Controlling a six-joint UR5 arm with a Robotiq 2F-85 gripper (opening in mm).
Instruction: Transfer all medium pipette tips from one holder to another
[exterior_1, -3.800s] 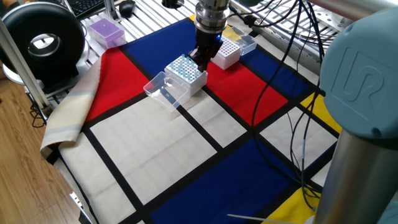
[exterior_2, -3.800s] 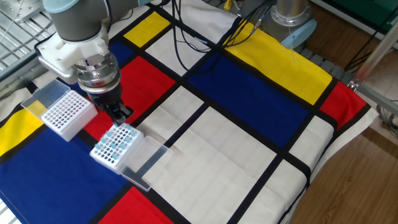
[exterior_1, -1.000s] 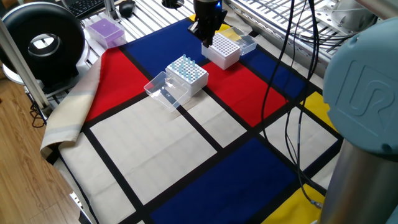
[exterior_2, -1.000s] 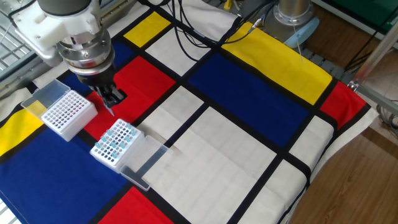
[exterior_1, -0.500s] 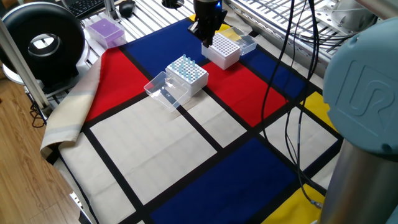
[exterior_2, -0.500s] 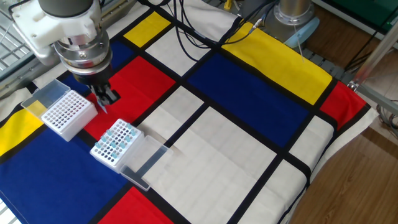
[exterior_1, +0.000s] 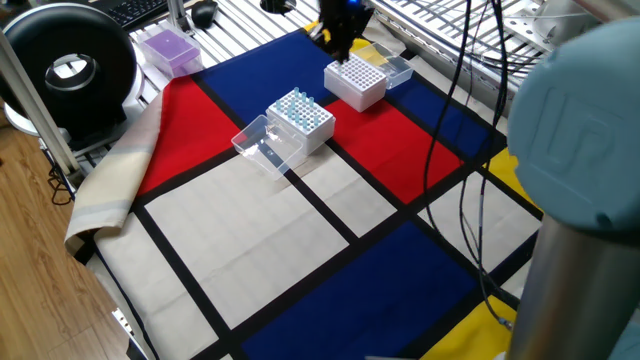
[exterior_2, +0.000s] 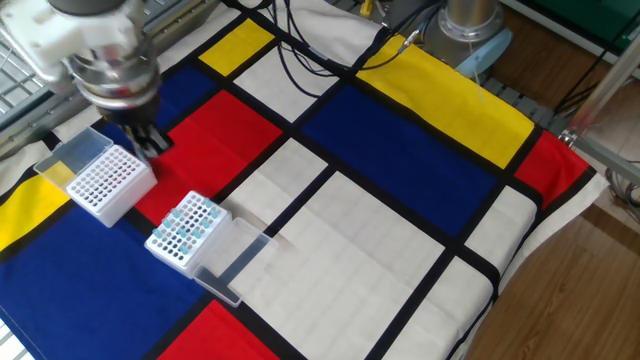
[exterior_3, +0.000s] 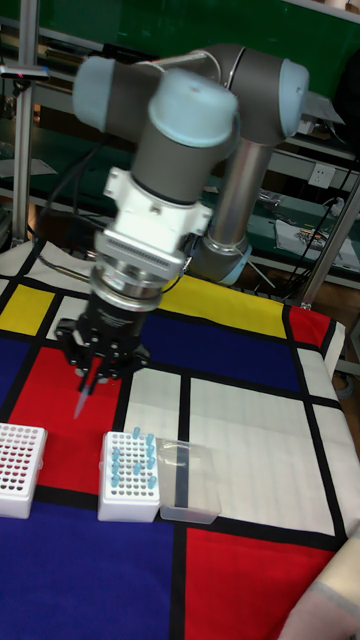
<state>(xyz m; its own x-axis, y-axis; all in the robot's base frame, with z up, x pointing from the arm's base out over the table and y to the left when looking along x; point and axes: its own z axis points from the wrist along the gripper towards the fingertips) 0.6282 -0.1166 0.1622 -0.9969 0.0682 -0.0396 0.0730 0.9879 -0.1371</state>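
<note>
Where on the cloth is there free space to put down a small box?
The white squares and the blue field in front of the filled rack lie bare. It is crowded around both racks, where the pincer hovers near the second rack.

The arm (exterior_2: 100, 45) is blurred in both fixed views, but its fingers (exterior_2: 150, 140) can be made out. The far rack (exterior_3: 20, 470) is cut off by the tall view's left edge.
</note>
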